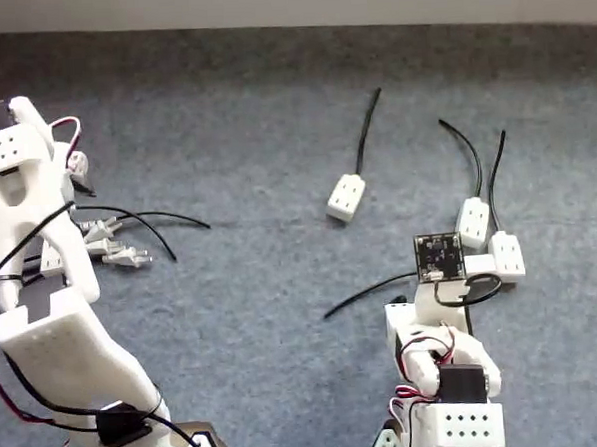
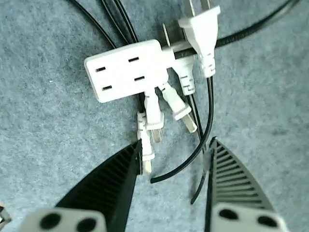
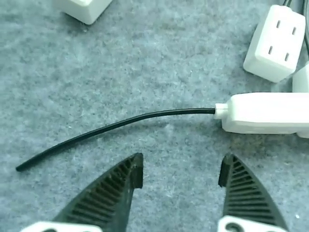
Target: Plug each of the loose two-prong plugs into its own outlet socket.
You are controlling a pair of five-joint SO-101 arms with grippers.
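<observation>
In the left wrist view a white outlet socket (image 2: 128, 70) lies on the grey carpet. Several white two-prong plugs are bunched beside it, one near the top (image 2: 200, 34) and one lowest (image 2: 145, 140). My left gripper (image 2: 175, 154) is open just above them, and one fingertip (image 2: 137, 157) is next to the lowest plug. My right gripper (image 3: 182, 169) is open over bare carpet. Just beyond it lies a white socket (image 3: 265, 113) with a black cable (image 3: 116, 128). Its far end meets another socket (image 1: 505, 255). Another socket (image 3: 275, 41) lies beyond it.
Another loose socket (image 1: 345, 196) with a black cord lies mid-table, with open carpet around it. Black cables (image 2: 203, 125) criss-cross under the left plug bunch (image 1: 120, 251). The left arm (image 1: 53, 316) fills the left side; the right arm (image 1: 442, 376) stands at the near edge.
</observation>
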